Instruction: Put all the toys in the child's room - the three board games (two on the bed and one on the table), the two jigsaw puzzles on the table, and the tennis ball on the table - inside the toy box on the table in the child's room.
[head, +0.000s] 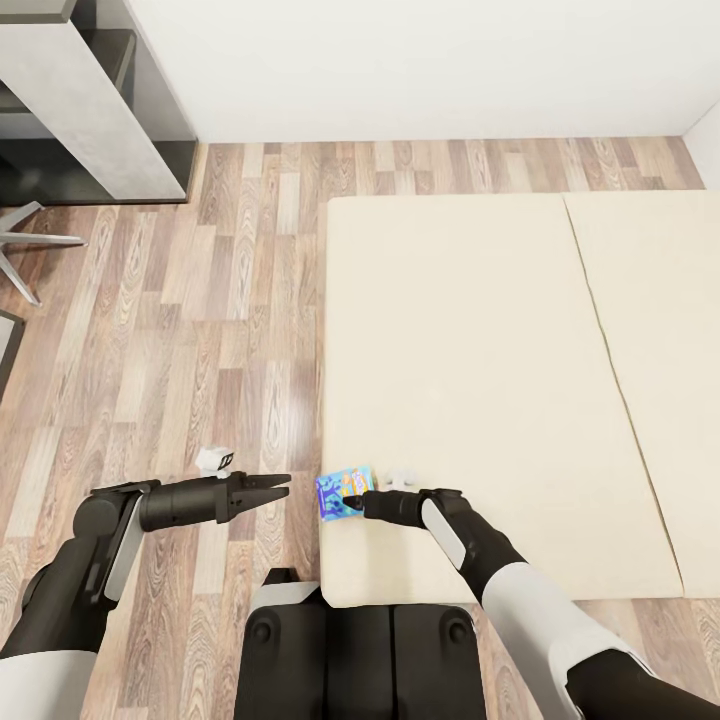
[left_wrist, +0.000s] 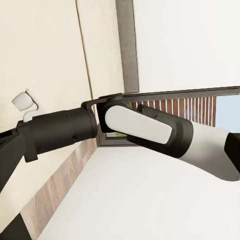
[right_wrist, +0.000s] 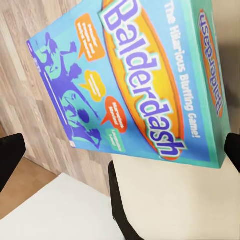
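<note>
A small blue board game (head: 340, 492), lettered Balderdash (right_wrist: 135, 75), lies at the near left corner of the bed (head: 480, 350), slightly over the mattress edge. My right gripper (head: 358, 503) is open right at the box's near side; in the right wrist view its fingertips (right_wrist: 10, 155) stand wide apart on either side of the cover. Over the wood floor just left of the bed hangs my left gripper (head: 284, 487), open and holding nothing. The toy box, jigsaw puzzles and tennis ball are out of view.
The beige two-part mattress (left_wrist: 45, 50) fills the right half of the head view. A grey-topped table end (head: 70, 90) with a dark frame stands at the far left by the white wall. Chair legs (head: 30, 240) reach in at the left edge. Wood floor (head: 200, 330) lies between.
</note>
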